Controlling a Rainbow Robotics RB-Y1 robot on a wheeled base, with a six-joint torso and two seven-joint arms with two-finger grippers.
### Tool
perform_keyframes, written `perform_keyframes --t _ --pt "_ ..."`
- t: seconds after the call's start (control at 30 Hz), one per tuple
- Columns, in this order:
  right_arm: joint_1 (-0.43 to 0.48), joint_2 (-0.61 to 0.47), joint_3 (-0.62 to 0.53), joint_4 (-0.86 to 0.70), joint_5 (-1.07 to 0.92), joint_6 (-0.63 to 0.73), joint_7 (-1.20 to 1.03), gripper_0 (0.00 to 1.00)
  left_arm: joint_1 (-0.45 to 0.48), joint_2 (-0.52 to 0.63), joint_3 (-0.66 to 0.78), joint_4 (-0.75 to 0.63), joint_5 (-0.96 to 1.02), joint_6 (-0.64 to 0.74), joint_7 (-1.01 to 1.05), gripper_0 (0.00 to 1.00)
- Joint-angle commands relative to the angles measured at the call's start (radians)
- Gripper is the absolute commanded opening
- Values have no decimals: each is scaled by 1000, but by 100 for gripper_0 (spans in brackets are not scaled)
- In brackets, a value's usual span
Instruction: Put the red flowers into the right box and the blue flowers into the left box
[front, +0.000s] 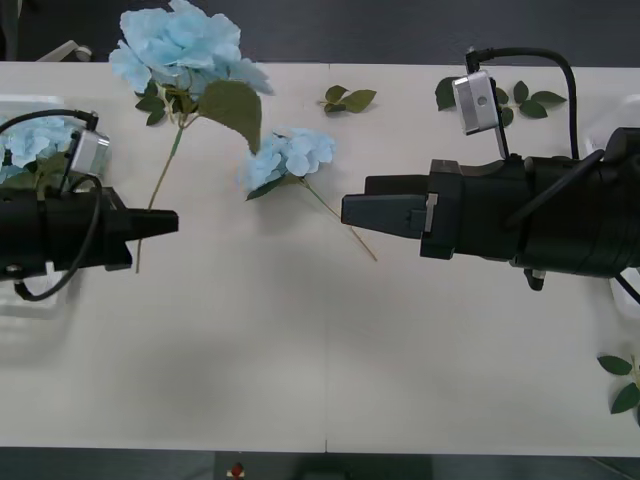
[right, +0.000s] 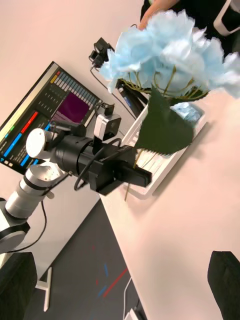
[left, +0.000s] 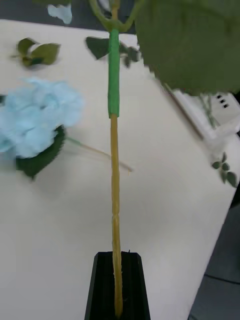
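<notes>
Fingers of the left gripper (left: 118, 285) pinch together on a thin yellowish stem; its fluffy blue flower (front: 185, 45) hangs beyond; a smaller blue flower (front: 290, 157) lies flat just right of that stem; right gripper (front: 365, 212), fingers wide open and empty, hovers beside it; left box (right: 167, 152), ribbed white plastic, sits behind the left arm.

Pale blue flowers (front: 185, 45) with green leaves; both hands black.

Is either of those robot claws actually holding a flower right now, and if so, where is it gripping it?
Yes. The left gripper is shut on the large blue flower, pinching the bare lower end of its stem. The right gripper holds nothing.
</notes>
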Motion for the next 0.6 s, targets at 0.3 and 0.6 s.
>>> perform_keyframes --t 0.3,0.6 --pt "7 -304 -58 112 -348 0 256 100 -38 92 190 71 -376 57 122 0" --pt "54 -523 -59 209 -616 3 609 100 72 92 247 72 -549 -170 124 0"
